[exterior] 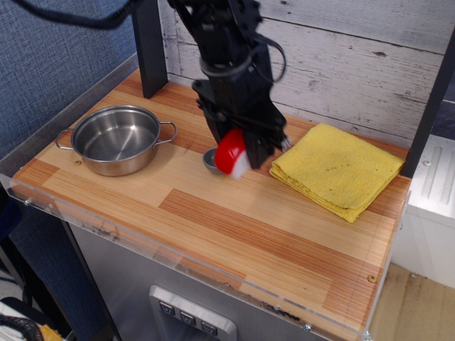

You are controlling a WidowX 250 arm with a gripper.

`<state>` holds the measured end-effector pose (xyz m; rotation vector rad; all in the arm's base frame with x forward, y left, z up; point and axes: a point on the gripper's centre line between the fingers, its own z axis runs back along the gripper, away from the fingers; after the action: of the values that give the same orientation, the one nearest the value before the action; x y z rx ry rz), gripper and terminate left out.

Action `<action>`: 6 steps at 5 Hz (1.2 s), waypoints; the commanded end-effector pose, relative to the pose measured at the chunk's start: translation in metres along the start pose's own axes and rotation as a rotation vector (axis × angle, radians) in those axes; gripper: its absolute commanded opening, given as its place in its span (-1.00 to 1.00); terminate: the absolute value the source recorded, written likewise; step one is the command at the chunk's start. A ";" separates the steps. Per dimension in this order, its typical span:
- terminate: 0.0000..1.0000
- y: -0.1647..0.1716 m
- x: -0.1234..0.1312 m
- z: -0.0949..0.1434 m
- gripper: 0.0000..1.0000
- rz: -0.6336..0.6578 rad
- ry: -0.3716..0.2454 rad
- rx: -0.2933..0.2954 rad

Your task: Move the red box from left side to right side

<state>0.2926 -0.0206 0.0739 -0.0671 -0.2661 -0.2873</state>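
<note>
The red box point(231, 153) is a small rounded toy with a glossy red top and a white base. My gripper point(237, 151) is shut on the red box and holds it tilted in the air above the middle of the wooden table point(234, 234), just left of the yellow cloth point(340, 168). The black arm reaches down from the top of the view and hides most of a blue scoop point(210, 160) behind the box.
A steel pot point(117, 139) with two handles stands empty at the table's left end. The folded yellow cloth lies at the back right. A dark post point(149, 46) stands at the back left. A plank wall runs behind the table.
</note>
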 end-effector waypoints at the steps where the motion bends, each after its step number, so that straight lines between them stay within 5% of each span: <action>1: -1.00 -0.023 -0.036 0.015 -1.00 -0.080 -0.007 -0.006; 3: -1.00 -0.029 -0.043 0.005 -1.00 -0.080 0.011 -0.006; 6: -1.00 -0.022 -0.044 -0.044 -1.00 -0.069 0.087 0.001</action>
<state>0.2604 -0.0387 0.0109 -0.0479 -0.1551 -0.3470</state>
